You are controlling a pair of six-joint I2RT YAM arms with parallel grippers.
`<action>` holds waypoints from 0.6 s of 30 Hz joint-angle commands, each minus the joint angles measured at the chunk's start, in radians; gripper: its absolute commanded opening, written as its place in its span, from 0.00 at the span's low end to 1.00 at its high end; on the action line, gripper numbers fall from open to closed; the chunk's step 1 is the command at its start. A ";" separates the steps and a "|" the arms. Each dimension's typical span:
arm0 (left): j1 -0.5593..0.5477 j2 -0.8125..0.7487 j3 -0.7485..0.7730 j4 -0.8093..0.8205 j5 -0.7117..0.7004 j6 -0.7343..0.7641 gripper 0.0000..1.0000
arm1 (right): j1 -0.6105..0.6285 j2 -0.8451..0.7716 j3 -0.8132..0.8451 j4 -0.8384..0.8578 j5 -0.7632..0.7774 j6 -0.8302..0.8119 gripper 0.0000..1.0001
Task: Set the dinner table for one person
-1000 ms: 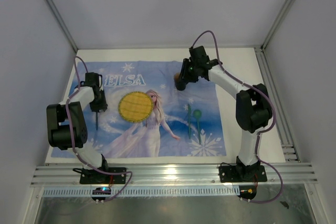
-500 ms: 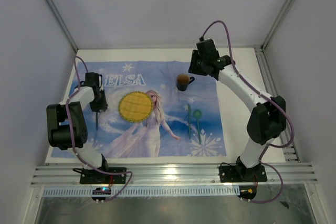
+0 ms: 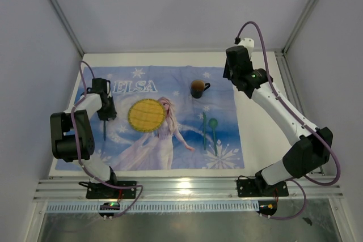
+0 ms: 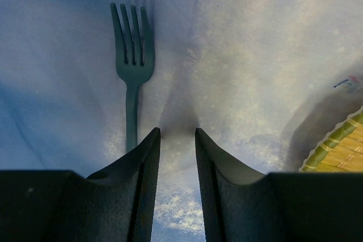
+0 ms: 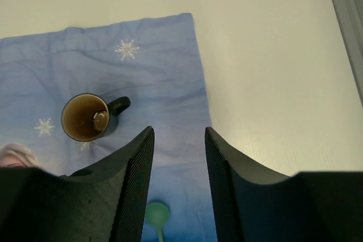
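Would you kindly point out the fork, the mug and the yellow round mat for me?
fork (image 4: 132,92), left wrist view, on the handle just below the tines.
mug (image 5: 85,118), right wrist view, on its brown inside.
yellow round mat (image 3: 146,114), top external view, at its centre.

The blue cloth (image 3: 221,111) is soft, wrinkled printed fabric over the matt white dinner table (image 3: 258,134). The fork (image 4: 132,55) looks like matt plastic, the plate (image 3: 146,114) ribbed and woven, the mug (image 5: 85,117) glossy.

The handle end of the fork (image 4: 132,63) hides behind the left gripper (image 4: 177,133), and the yellow plate (image 4: 338,150) is cropped at lower right.
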 commanded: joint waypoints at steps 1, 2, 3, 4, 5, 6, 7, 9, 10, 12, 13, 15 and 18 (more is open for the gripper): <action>0.002 -0.034 0.024 0.020 0.015 -0.003 0.33 | -0.004 -0.057 -0.039 0.044 0.104 -0.039 0.46; 0.002 -0.034 0.032 0.009 0.015 0.000 0.33 | -0.007 -0.067 -0.045 0.051 0.106 -0.042 0.46; 0.002 -0.034 0.041 -0.002 0.021 0.000 0.33 | -0.008 -0.073 -0.052 0.053 0.109 -0.042 0.47; 0.002 -0.040 0.054 -0.019 0.023 -0.001 0.33 | -0.013 -0.073 -0.055 0.054 0.110 -0.044 0.48; 0.002 -0.044 0.062 -0.028 0.023 -0.004 0.34 | -0.013 -0.073 -0.056 0.053 0.109 -0.044 0.48; 0.002 -0.049 0.070 -0.037 0.021 -0.007 0.34 | -0.013 -0.070 -0.056 0.051 0.109 -0.043 0.48; 0.002 -0.053 0.078 -0.057 0.021 -0.013 0.34 | -0.014 -0.064 -0.056 0.048 0.103 -0.039 0.48; 0.002 -0.076 0.097 -0.077 0.017 -0.013 0.34 | -0.014 -0.058 -0.059 0.051 0.092 -0.032 0.48; 0.002 -0.087 0.101 -0.085 0.009 -0.012 0.34 | -0.014 -0.053 -0.061 0.051 0.087 -0.029 0.48; 0.002 -0.122 0.102 -0.097 -0.035 -0.006 0.34 | -0.016 -0.047 -0.064 0.056 0.072 -0.024 0.48; 0.002 -0.133 0.099 -0.098 -0.057 -0.004 0.34 | -0.013 -0.039 -0.061 0.056 0.067 -0.023 0.48; 0.002 -0.142 0.085 -0.098 -0.131 0.002 0.34 | -0.014 -0.033 -0.058 0.056 0.063 -0.019 0.48; 0.003 -0.123 0.064 -0.088 -0.183 -0.004 0.35 | -0.014 -0.027 -0.061 0.059 0.057 -0.019 0.48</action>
